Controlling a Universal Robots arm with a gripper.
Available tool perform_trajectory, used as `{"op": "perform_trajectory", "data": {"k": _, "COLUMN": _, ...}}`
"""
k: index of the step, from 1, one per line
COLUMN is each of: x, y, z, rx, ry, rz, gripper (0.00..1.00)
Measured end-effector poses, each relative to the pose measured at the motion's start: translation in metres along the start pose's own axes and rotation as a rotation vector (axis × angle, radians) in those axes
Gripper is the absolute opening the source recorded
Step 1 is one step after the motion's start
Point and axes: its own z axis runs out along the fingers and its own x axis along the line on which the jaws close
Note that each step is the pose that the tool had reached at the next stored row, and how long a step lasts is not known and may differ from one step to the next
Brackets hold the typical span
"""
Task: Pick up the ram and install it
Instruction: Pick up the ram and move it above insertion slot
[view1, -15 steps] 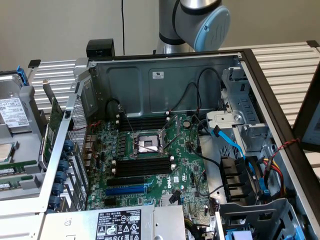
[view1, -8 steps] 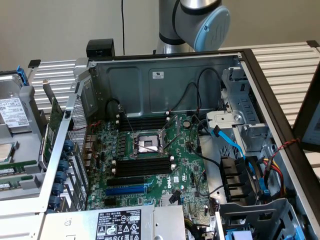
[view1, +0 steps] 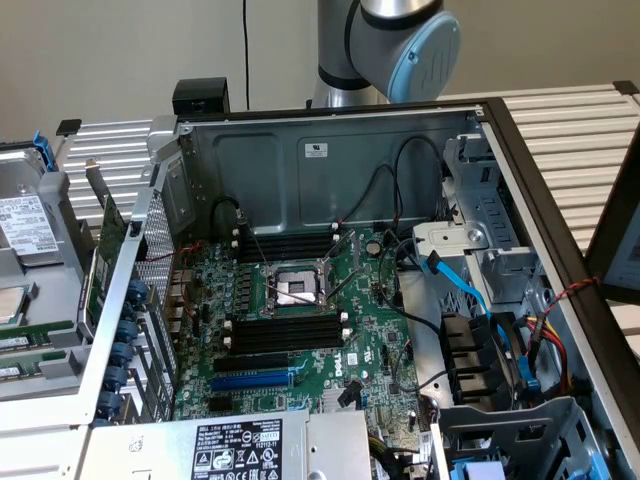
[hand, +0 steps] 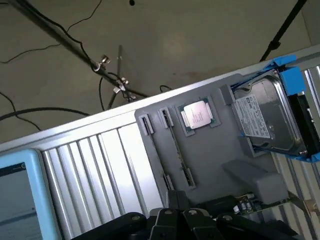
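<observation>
- Claw (hand: 176, 216) hovers over the gray tray (hand: 215, 150); whether it is spread or pressed together, I cannot tell.
- Ram (view1: 20, 343) rests in that tray at the exterior view's left, not yet lifted.
- Black motherboard slots (view1: 285, 330) are empty; pickup and install both remain.

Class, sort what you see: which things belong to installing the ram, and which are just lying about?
Job: ram, black memory slots, motherboard.
Lying about: hard drive, processor chip, blue cables, expansion card.
</observation>
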Motion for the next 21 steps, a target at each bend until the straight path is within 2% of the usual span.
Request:
{"op": "perform_trajectory", "data": {"k": 2, "x": 0.0000, "y": 0.0000, "z": 0.0002, "rx": 0.0016, "ry": 0.0005, "rz": -0.036, "gripper": 0.11}}
{"op": "perform_trajectory", "data": {"k": 7, "x": 0.0000, "y": -0.0001, "z": 0.0008, "rx": 0.0104, "ry": 0.0013, "rz": -0.127, "gripper": 0.11}}
{"op": "perform_trajectory", "data": {"k": 17, "x": 0.0000, "y": -0.0001, "z": 0.0022, "rx": 0.0116, "ry": 0.0054, "rz": -0.307, "gripper": 0.11}}
{"op": "perform_trajectory", "data": {"k": 21, "x": 0.0000, "y": -0.0001, "z": 0.0023, "rx": 0.0113, "ry": 0.0056, "rz": -0.313, "gripper": 0.11}}
